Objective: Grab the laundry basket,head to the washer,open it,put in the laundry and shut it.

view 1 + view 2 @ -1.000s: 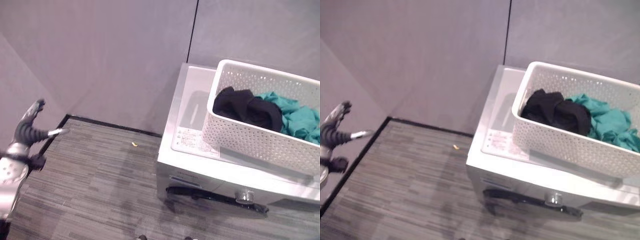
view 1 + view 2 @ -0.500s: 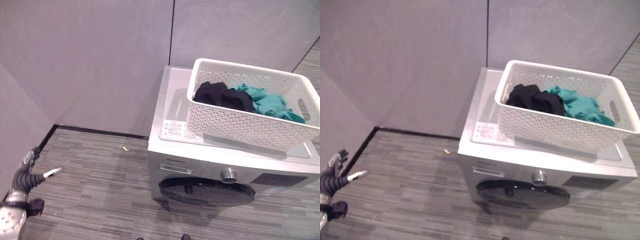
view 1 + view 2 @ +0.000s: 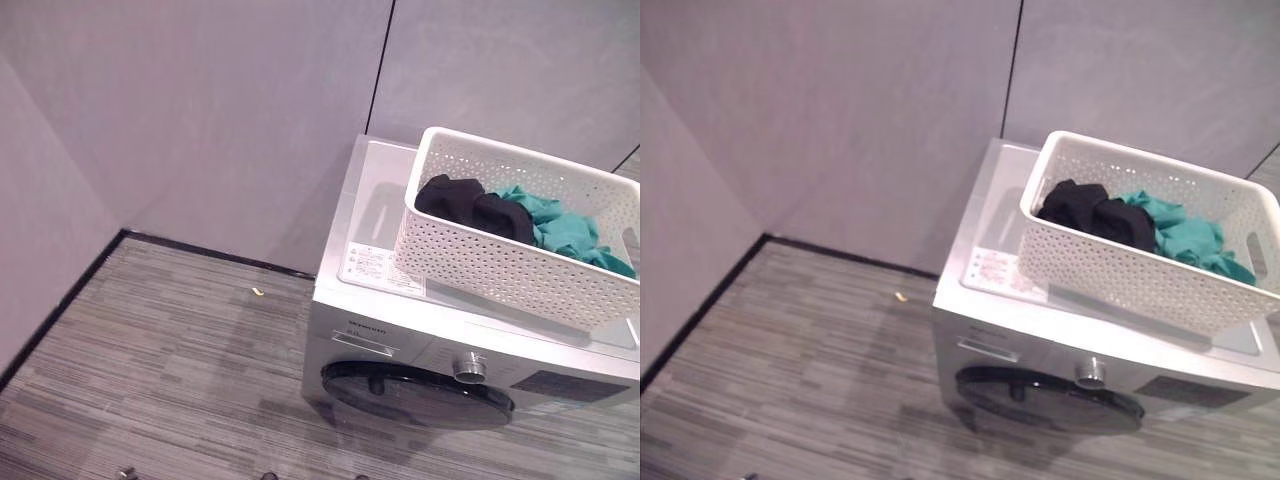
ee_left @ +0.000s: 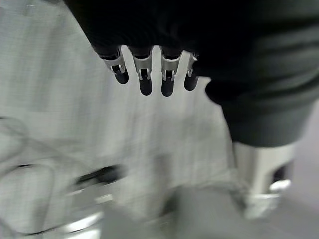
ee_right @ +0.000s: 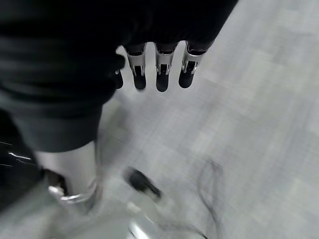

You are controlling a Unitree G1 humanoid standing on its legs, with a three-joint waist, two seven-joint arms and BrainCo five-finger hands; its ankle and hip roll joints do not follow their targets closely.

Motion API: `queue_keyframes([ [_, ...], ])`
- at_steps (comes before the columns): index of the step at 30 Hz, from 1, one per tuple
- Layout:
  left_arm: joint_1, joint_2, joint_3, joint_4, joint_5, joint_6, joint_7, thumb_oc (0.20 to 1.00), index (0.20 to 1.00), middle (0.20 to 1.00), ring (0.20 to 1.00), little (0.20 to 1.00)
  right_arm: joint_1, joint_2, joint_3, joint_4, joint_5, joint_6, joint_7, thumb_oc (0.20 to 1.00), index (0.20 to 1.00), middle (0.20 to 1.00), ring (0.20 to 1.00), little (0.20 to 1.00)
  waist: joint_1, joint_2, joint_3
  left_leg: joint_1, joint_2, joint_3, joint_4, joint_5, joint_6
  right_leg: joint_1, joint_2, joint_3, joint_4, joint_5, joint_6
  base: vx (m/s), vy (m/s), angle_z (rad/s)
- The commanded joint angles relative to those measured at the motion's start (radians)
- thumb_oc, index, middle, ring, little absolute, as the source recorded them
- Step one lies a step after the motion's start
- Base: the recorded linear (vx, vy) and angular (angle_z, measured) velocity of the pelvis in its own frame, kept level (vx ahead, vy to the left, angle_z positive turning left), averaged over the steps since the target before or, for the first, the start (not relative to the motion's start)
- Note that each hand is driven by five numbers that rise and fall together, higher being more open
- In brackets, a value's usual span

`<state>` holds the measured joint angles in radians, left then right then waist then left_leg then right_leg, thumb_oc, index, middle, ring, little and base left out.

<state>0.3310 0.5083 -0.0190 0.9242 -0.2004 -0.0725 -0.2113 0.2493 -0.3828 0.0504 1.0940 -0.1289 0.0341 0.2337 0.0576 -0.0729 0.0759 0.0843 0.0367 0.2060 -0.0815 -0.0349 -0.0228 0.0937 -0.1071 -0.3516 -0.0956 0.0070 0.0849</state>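
Observation:
A white perforated laundry basket stands on top of a silver front-loading washer at the right. Inside the basket lie a black garment and teal laundry. The washer's round dark door is closed, with a knob above it. My left hand hangs over the floor with relaxed fingers and holds nothing. In its own wrist view my right hand is also open and empty above the floor.
Grey walls meet in a corner behind the washer, with a dark baseboard along the floor. A small yellow scrap lies on the striped grey carpet to the washer's left.
The camera has shifted only slightly, so the whole scene sits nearly as before. My left arm, raised at the lower left of the eye views before, has dropped out of them.

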Motion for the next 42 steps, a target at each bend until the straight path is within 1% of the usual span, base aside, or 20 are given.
queue_keyframes([
  [1, -0.206, -0.129, 0.007, 0.21, 0.186, 0.001, 0.268, 1.0, 1.0, 1.0, 1.0, 1.0, -0.134, 0.079, 0.025, 0.205, 0.128, 0.007, -0.164, 1.0, 1.0, 1.0, 1.0, 1.0, 0.027, 0.064, 0.023, -0.036, 0.059, -0.014, -0.006, -0.014, -0.003, 0.036, -0.078, -0.061, 0.008, -0.051, 0.028, -0.02, 0.005, 0.26],
  [3, -0.256, -0.187, -0.015, 0.266, 0.185, 0.005, 0.336, 1.0, 1.0, 1.0, 1.0, 1.0, -0.169, 0.126, 0.039, 0.251, 0.197, 0.002, -0.2, 1.0, 1.0, 1.0, 1.0, 1.0, 0.03, 0.073, 0.027, -0.038, 0.058, -0.027, -0.006, -0.011, -0.006, 0.044, -0.076, -0.071, 0.008, -0.062, 0.021, 0.0, -0.005, 0.26],
  [5, -0.271, -0.212, -0.029, 0.282, 0.171, 0.005, 0.34, 1.0, 1.0, 1.0, 1.0, 1.0, -0.186, 0.137, 0.045, 0.26, 0.227, 0.003, -0.202, 1.0, 1.0, 1.0, 1.0, 1.0, 0.028, 0.076, 0.029, -0.038, 0.058, -0.031, -0.006, -0.009, -0.007, 0.047, -0.075, -0.074, 0.008, -0.065, 0.019, 0.0, -0.01, 0.25],
  [9, -0.293, -0.26, -0.149, 0.279, 0.192, 0.0, 0.31, 1.0, 1.0, 1.0, 1.0, 1.0, -0.226, 0.141, 0.099, 0.248, 0.264, -0.021, -0.231, 1.0, 1.0, 1.0, 1.0, 1.0, 0.028, 0.098, 0.029, -0.046, 0.069, -0.05, -0.006, 0.013, -0.021, 0.057, -0.056, -0.084, 0.008, -0.09, 0.002, -0.03, -0.037, 0.2],
  [19, -0.354, -0.241, -0.169, 0.303, 0.206, 0.005, 0.331, 1.0, 1.0, 1.0, 1.0, 1.0, -0.249, 0.093, 0.224, 0.208, 0.152, -0.025, -0.209, 1.0, 1.0, 1.0, 1.0, 1.0, 0.046, 0.08, 0.038, -0.093, 0.129, -0.069, -0.006, 0.097, -0.055, 0.036, 0.013, -0.075, 0.008, -0.125, -0.046, -0.1, -0.127, 0.1],
  [21, -0.357, -0.236, -0.17, 0.294, 0.201, 0.002, 0.329, 1.0, 1.0, 1.0, 1.0, 1.0, -0.26, 0.085, 0.25, 0.21, 0.124, -0.026, -0.209, 1.0, 1.0, 1.0, 1.0, 1.0, 0.058, 0.079, 0.057, -0.108, 0.15, -0.077, 0.012, 0.115, -0.063, 0.034, 0.032, -0.066, 0.008, -0.135, -0.057, -0.14, -0.223, 0.11],
  [23, -0.362, -0.227, -0.169, 0.27, 0.19, -0.003, 0.332, 1.0, 1.0, 1.0, 1.0, 1.0, -0.284, 0.066, 0.277, 0.202, 0.103, -0.032, -0.217, 1.0, 1.0, 1.0, 1.0, 1.0, 0.08, 0.084, 0.097, -0.152, 0.188, -0.099, 0.027, 0.15, -0.093, 0.027, 0.062, -0.06, 0.008, -0.166, -0.068, -0.22, -0.249, 0.11],
  [27, -0.399, -0.226, -0.17, 0.261, 0.167, -0.006, 0.338, 1.0, 1.0, 1.0, 1.0, 1.0, -0.32, 0.043, 0.286, 0.193, 0.104, -0.036, -0.226, 1.0, 1.0, 1.0, 1.0, 1.0, 0.088, 0.086, 0.151, -0.234, 0.196, -0.115, 0.079, 0.169, -0.105, 0.005, 0.065, -0.083, 0.008, -0.169, -0.081, -0.28, -0.102, 0.21],
  [28, -0.424, -0.224, -0.176, 0.263, 0.167, -0.006, 0.337, 1.0, 1.0, 1.0, 1.0, 1.0, -0.335, 0.022, 0.275, 0.196, 0.103, -0.032, -0.232, 1.0, 1.0, 1.0, 1.0, 1.0, 0.07, 0.065, 0.178, -0.271, 0.204, -0.033, 0.226, 0.091, -0.081, -0.03, 0.032, -0.12, 0.008, -0.143, -0.087, -0.32, -0.079, 0.6],
  [29, -0.422, -0.225, -0.181, 0.261, 0.177, -0.006, 0.335, 1.0, 1.0, 1.0, 1.0, 1.0, -0.331, 0.017, 0.268, 0.199, 0.102, -0.029, -0.234, 1.0, 1.0, 1.0, 1.0, 1.0, 0.057, 0.051, 0.179, -0.265, 0.223, 0.019, 0.302, 0.044, -0.063, -0.043, 0.015, -0.137, 0.008, -0.132, -0.092, -0.38, -0.084, 0.7],
  [30, -0.416, -0.224, -0.186, 0.257, 0.19, -0.006, 0.332, 1.0, 1.0, 1.0, 1.0, 1.0, -0.327, 0.01, 0.259, 0.203, 0.102, -0.026, -0.235, 1.0, 1.0, 1.0, 1.0, 1.0, 0.049, 0.043, 0.178, -0.261, 0.244, 0.035, 0.396, 0.0, -0.048, -0.055, 0.005, -0.142, 0.008, -0.125, -0.097, -0.14, -0.032, 0.74],
  [31, -0.415, -0.224, -0.186, 0.256, 0.19, -0.005, 0.332, 1.0, 1.0, 1.0, 1.0, 1.0, -0.327, 0.01, 0.259, 0.203, 0.102, -0.026, -0.234, 1.0, 1.0, 1.0, 1.0, 1.0, 0.05, 0.047, 0.177, -0.268, 0.249, 0.032, 0.411, -0.01, -0.048, -0.055, 0.008, -0.141, 0.008, -0.126, -0.096, -0.13, 0.013, 1.08],
  [32, -0.395, -0.228, -0.181, 0.26, 0.199, -0.007, 0.327, 1.0, 1.0, 1.0, 1.0, 1.0, -0.319, 0.002, 0.244, 0.213, 0.104, -0.023, -0.229, 1.0, 1.0, 1.0, 1.0, 1.0, 0.048, 0.044, 0.172, -0.244, 0.298, 0.006, 0.587, -0.05, -0.035, -0.058, 0.001, -0.151, 0.008, -0.121, -0.105, -0.06, 0.019, 0.88],
  [34, -0.376, -0.227, -0.163, 0.272, 0.203, -0.004, 0.328, 1.0, 1.0, 1.0, 1.0, 1.0, -0.308, -0.001, 0.231, 0.222, 0.097, -0.016, -0.217, 1.0, 1.0, 1.0, 1.0, 1.0, 0.044, 0.043, 0.162, -0.177, 0.322, -0.035, 0.649, -0.051, -0.029, -0.064, -0.011, -0.161, 0.008, -0.108, -0.102, -0.08, 0.152, 0.42],
  [36, -0.357, -0.227, -0.152, 0.28, 0.207, -0.005, 0.328, 1.0, 1.0, 1.0, 1.0, 1.0, -0.292, 0.002, 0.225, 0.224, 0.09, -0.01, -0.207, 1.0, 1.0, 1.0, 1.0, 1.0, 0.036, 0.052, 0.141, -0.11, 0.299, -0.114, 0.65, -0.036, -0.047, -0.072, -0.021, -0.154, 0.008, -0.082, -0.088, -0.04, 0.232, 0.35],
  [37, -0.355, -0.227, -0.152, 0.28, 0.207, -0.006, 0.328, 1.0, 1.0, 1.0, 1.0, 1.0, -0.291, 0.002, 0.226, 0.224, 0.09, -0.01, -0.207, 1.0, 1.0, 1.0, 1.0, 1.0, 0.035, 0.052, 0.141, -0.109, 0.298, -0.115, 0.648, -0.035, -0.048, -0.07, -0.021, -0.155, 0.008, -0.082, -0.088, -0.06, 0.365, 0.14],
  [38, -0.345, -0.227, -0.138, 0.282, 0.205, -0.008, 0.328, 1.0, 1.0, 1.0, 1.0, 1.0, -0.284, 0.005, 0.223, 0.22, 0.089, -0.01, -0.201, 1.0, 1.0, 1.0, 1.0, 1.0, 0.024, 0.071, 0.111, -0.022, 0.228, -0.193, 0.542, -0.08, -0.073, -0.105, -0.033, -0.129, 0.008, -0.05, -0.056, -0.09, 0.402, 0.05],
  [39, -0.347, -0.228, -0.136, 0.284, 0.203, -0.008, 0.33, 1.0, 1.0, 1.0, 1.0, 1.0, -0.286, 0.009, 0.222, 0.221, 0.089, -0.01, -0.199, 1.0, 1.0, 1.0, 1.0, 1.0, 0.014, 0.077, 0.101, 0.015, 0.213, -0.197, 0.467, -0.137, -0.071, -0.122, -0.043, -0.126, 0.008, -0.036, -0.044, -0.08, 0.407, -0.09],
  [40, -0.347, -0.228, -0.136, 0.284, 0.203, -0.008, 0.33, 1.0, 1.0, 1.0, 1.0, 1.0, -0.286, 0.009, 0.223, 0.221, 0.089, -0.01, -0.199, 1.0, 1.0, 1.0, 1.0, 1.0, 0.015, 0.077, 0.101, 0.02, 0.212, -0.194, 0.461, -0.136, -0.07, -0.12, -0.044, -0.125, 0.008, -0.035, -0.043, -0.09, 0.256, -0.12],
  [42, -0.362, -0.231, -0.151, 0.275, 0.205, -0.009, 0.326, 1.0, 1.0, 1.0, 1.0, 1.0, -0.282, 0.029, 0.217, 0.219, 0.09, -0.006, -0.201, 1.0, 1.0, 1.0, 1.0, 1.0, 0.001, 0.085, 0.085, 0.092, 0.193, -0.158, 0.298, -0.201, -0.064, -0.149, -0.084, -0.14, 0.008, 0.01, -0.009, -0.16, 0.361, 0.31],
])
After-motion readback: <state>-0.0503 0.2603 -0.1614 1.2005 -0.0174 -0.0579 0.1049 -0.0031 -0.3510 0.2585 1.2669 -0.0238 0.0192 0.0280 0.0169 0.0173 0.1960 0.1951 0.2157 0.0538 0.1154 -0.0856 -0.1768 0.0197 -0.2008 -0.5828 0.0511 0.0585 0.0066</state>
